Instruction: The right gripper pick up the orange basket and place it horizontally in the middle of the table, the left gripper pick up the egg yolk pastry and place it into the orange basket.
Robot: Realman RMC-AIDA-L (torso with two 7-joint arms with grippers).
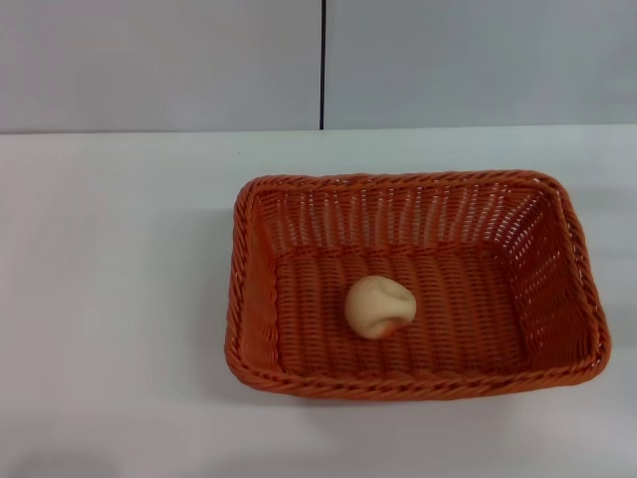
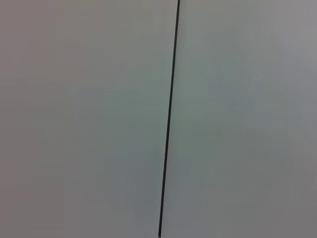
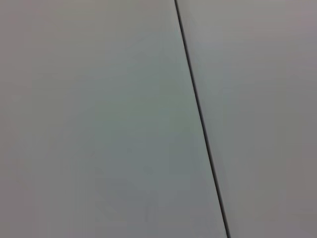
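white table (image 1: 109,299) holds orange basket (image 1: 254,289) with egg yolk pastry (image 1: 378,307) inside; neither hand visible.

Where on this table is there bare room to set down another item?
The table lies bare to the left of the orange basket, and in the strips behind its far rim and in front of its near rim. Inside the basket, the egg yolk pastry takes the centre. On the right, the basket nearly fills the view.
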